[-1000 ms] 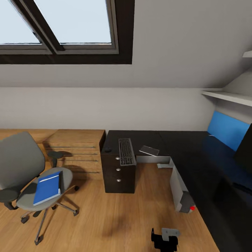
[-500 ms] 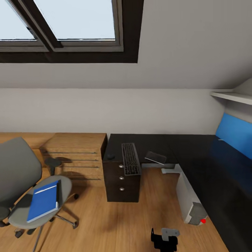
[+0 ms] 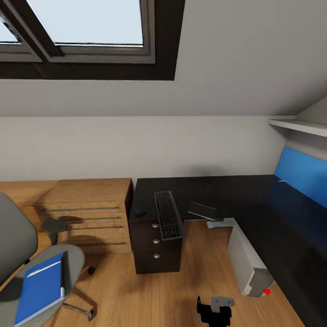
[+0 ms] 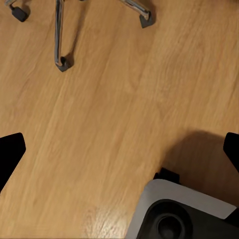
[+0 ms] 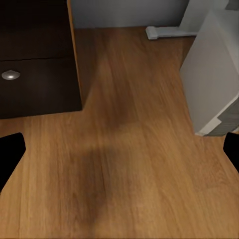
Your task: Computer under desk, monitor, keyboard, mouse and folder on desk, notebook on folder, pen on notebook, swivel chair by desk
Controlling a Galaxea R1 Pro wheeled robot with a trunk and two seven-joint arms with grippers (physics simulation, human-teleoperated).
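The black desk (image 3: 236,193) runs from the middle to the right, with its blue back panel (image 3: 302,175). On its left end lie the keyboard (image 3: 168,221), the small mouse (image 3: 138,212) and a dark pad that looks like the notebook (image 3: 203,211). The pale computer (image 3: 250,259) (image 5: 214,74) stands on the floor under the desk. At lower left the swivel chair (image 3: 16,236) carries the blue folder (image 3: 41,290). The monitor is out of view; the pen lies on the folder. My left gripper (image 4: 119,154) and right gripper (image 5: 119,152) hang open over bare floor.
A light wooden drawer chest (image 3: 86,213) stands between the chair and a black three-drawer cabinet (image 3: 156,250) (image 5: 35,59). The chair's metal legs and castors (image 4: 59,40) are near my grey base (image 4: 184,214). Wood floor lies in front of the cabinet.
The whole picture has shifted: the camera moved, so the chair now sits at the lower left edge and the monitor has left the right edge. Nothing on the desk has moved.
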